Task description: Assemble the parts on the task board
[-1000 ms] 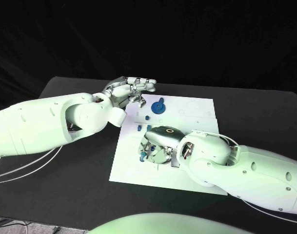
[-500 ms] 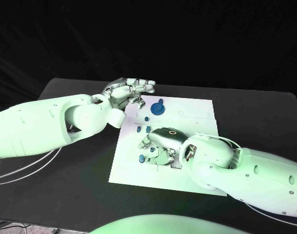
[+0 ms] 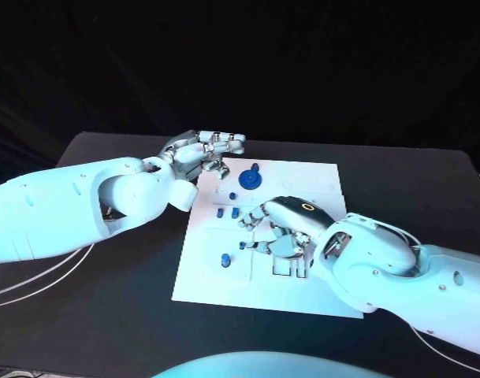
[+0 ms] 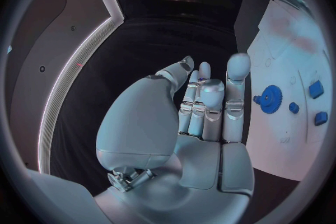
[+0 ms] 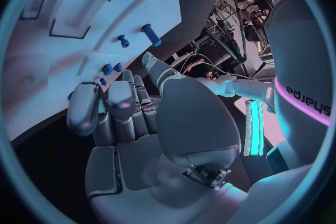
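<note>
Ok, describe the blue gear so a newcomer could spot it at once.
Start at the white board mid-table and go to its far edge, beside the left hand. The gear lies flat there: a toothed disc, the biggest blue part; its neighbours are small pegs.

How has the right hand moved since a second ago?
Yes. The right hand has drawn back along the task board, away from its left edge, toward the board's middle.

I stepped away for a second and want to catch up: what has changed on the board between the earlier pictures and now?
The right robot hand has lifted and drawn back toward the board's right side, uncovering small blue parts it had been over; it holds nothing. The left robot hand stayed at the far left corner of the task board, fingers curled in, no part seen in it. The blue gear has not moved.
</note>
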Robot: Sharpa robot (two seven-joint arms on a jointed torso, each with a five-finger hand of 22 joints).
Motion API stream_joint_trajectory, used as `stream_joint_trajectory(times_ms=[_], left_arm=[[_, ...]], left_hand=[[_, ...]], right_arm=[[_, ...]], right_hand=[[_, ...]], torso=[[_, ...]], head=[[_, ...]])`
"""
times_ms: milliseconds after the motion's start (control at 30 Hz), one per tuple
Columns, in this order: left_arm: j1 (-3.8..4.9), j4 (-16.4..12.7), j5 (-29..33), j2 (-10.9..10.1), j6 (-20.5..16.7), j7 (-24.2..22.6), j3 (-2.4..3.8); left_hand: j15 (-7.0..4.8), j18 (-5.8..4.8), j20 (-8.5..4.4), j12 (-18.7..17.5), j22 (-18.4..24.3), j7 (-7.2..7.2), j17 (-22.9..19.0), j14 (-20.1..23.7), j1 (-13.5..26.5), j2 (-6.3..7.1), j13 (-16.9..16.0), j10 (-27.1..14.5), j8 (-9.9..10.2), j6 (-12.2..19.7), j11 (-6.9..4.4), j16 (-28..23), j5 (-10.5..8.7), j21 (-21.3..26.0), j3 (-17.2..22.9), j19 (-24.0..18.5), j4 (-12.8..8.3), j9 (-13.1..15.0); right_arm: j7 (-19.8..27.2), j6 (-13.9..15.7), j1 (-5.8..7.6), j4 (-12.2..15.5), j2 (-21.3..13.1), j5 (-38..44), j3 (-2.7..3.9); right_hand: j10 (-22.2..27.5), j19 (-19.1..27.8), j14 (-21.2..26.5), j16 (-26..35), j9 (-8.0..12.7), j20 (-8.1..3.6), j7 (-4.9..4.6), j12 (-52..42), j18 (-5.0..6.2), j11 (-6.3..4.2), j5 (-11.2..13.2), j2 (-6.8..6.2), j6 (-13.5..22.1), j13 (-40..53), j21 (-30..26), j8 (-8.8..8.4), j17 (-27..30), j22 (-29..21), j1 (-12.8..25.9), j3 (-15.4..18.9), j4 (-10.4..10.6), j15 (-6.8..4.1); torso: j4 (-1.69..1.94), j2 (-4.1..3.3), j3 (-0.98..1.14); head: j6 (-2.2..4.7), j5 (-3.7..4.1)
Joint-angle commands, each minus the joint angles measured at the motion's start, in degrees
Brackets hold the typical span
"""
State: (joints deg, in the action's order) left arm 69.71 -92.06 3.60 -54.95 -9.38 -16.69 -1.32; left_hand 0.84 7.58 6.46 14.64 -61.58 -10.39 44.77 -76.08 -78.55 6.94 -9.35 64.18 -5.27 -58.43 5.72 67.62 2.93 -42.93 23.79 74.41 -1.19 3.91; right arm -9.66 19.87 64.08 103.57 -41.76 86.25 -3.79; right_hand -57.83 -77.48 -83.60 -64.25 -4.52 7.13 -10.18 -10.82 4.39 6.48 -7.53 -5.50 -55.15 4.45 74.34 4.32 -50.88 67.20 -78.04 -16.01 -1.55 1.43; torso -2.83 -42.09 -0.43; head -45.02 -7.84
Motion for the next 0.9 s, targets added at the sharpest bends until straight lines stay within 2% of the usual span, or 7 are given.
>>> stream_joint_trajectory(times_ms=[33, 167, 233, 300, 333, 633, 900], left_arm=[[0.02, -0.1, -0.1, 0.0, 1.0, -0.4, 0.01], [0.02, -0.2, -0.1, -0.1, 0.4, -1.0, 0.00], [0.02, -0.2, -0.1, -0.2, 0.2, -1.1, -0.01], [0.02, -0.3, -0.1, -0.2, 0.1, -1.2, -0.01], [0.02, -0.4, -0.1, -0.3, 0.1, -1.2, -0.01], [0.02, -0.3, -0.1, -0.2, 0.2, -1.2, -0.06], [0.02, -0.1, -0.1, -0.1, 0.5, -1.1, -0.29]], left_hand=[[0.02, 1.11, 0.07, 0.1, 0.0, 0.02, -0.1, 0.5, -0.1, -0.62, -0.1, -0.2, -0.3, 0.4, 0.01, -0.3, 0.15, 0.2, -0.3, -0.4, 0.0, 0.0], [0.02, 1.09, 0.08, 0.3, -0.1, 0.05, 0.0, 0.5, -0.2, -0.73, -0.1, -0.3, -0.4, 0.4, -0.03, -0.2, 0.16, 0.1, -0.3, -0.3, 0.0, 0.0], [0.01, 1.09, 0.08, 0.3, -0.1, 0.05, 0.0, 0.5, -0.2, -0.74, -0.1, -0.3, -0.4, 0.4, -0.03, -0.2, 0.16, 0.1, -0.3, -0.3, 0.0, 0.0], [0.01, 1.08, 0.08, 0.4, -0.1, 0.06, 0.0, 0.5, -0.3, -0.76, -0.1, -0.2, -0.4, 0.4, -0.04, -0.2, 0.16, 0.0, -0.3, -0.3, -0.1, 0.0], [0.01, 1.08, 0.08, 0.4, -0.1, 0.06, 0.0, 0.5, -0.3, -0.76, -0.1, -0.2, -0.4, 0.4, -0.04, -0.2, 0.16, 0.0, -0.3, -0.3, -0.1, 0.0], [0.00, 1.09, 0.08, 0.4, -0.1, 0.06, 0.0, 0.6, -0.3, -0.77, -0.1, -0.2, -0.4, 0.4, -0.04, -0.2, 0.15, 0.1, -0.4, -0.3, -0.1, 0.0], [0.00, 1.09, 0.08, 0.4, -0.1, 0.06, 0.0, 0.6, -0.3, -0.77, -0.1, -0.2, -0.4, 0.4, -0.04, -0.2, 0.15, 0.1, -0.4, -0.3, -0.1, 0.0]], right_arm=[[-1.2, 0.9, 1.00, 2.0, -3.8, -11.2, 0.13], [-4.3, 0.1, 1.96, 4.4, -10.0, -17.3, 0.19], [-5.9, 0.1, 2.14, 5.4, -12.8, -18.3, 0.11], [-7.3, 0.1, 2.14, 6.1, -14.8, -18.3, -0.03], [-8.1, 0.2, 2.08, 6.5, -15.9, -18.0, -0.13], [-14.1, -0.3, 0.44, 7.7, -20.3, -8.8, -0.96], [-19.0, -2.0, -0.74, 7.5, -18.9, -4.6, -1.17]], right_hand=[[-5.1, -1.4, -0.6, -1.5, -0.2, -0.35, 0.14, -2.4, 0.46, -0.80, -0.7, 0.99, -1.3, 0.8, 1.6, 0.61, -2.2, 2.0, 0.4, 0.0, 0.6, -0.76], [-16.3, -6.9, -2.7, -7.7, -0.6, -2.08, 2.15, -9.3, -1.78, -3.64, -1.4, 0.36, -3.6, 5.0, 8.6, 1.57, -10.3, 11.9, 2.0, 1.4, 1.7, -2.86], [-17.8, -8.0, -3.0, -9.4, -0.7, -3.06, 2.95, -12.6, -2.27, -4.43, -2.3, -0.07, -4.4, 8.4, 10.1, 1.94, -12.4, 14.0, 3.4, 2.6, 2.8, -3.80], [-18.6, -8.7, -3.2, -10.5, -0.8, -3.30, 3.10, -14.8, -2.59, -4.57, -2.9, -0.17, -4.6, 10.4, 11.0, 2.07, -13.9, 15.3, 4.8, 3.6, 3.9, -3.78], [-18.3, -9.3, -3.5, -11.8, -0.8, -3.44, 3.39, -19.2, -2.88, -4.91, -4.7, -0.17, -4.7, 15.4, 11.8, 2.22, -15.5, 16.5, 5.5, 4.5, 4.7, -4.23], [-18.7, -10.3, -4.5, -19.6, -2.5, -3.35, 3.75, -51.9, -3.42, -4.78, -9.0, 1.05, -4.5, 54.8, 13.4, 3.97, -27.5, 19.1, 6.8, 11.8, 10.4, -3.84], [-21.2, -10.4, -4.9, -21.5, -3.8, -3.17, 3.58, -60.4, -3.48, -4.61, -11.3, 1.91, -3.9, 65.3, 13.6, 4.89, -30.9, 19.4, 7.2, 16.3, 14.1, -3.62]], torso=[[-0.04, 0.05, -0.10], [-0.55, 0.30, -0.22], [-0.81, 0.36, -0.23], [-1.00, 0.38, -0.22], [-1.16, 0.45, -0.20], [-1.99, 1.02, -0.19], [-1.86, 1.17, -0.15]], head=[[0.35, 1.17], [0.28, 2.33], [0.33, 2.71], [0.42, 2.98], [0.45, 3.10], [0.35, 3.71], [0.41, 3.84]])
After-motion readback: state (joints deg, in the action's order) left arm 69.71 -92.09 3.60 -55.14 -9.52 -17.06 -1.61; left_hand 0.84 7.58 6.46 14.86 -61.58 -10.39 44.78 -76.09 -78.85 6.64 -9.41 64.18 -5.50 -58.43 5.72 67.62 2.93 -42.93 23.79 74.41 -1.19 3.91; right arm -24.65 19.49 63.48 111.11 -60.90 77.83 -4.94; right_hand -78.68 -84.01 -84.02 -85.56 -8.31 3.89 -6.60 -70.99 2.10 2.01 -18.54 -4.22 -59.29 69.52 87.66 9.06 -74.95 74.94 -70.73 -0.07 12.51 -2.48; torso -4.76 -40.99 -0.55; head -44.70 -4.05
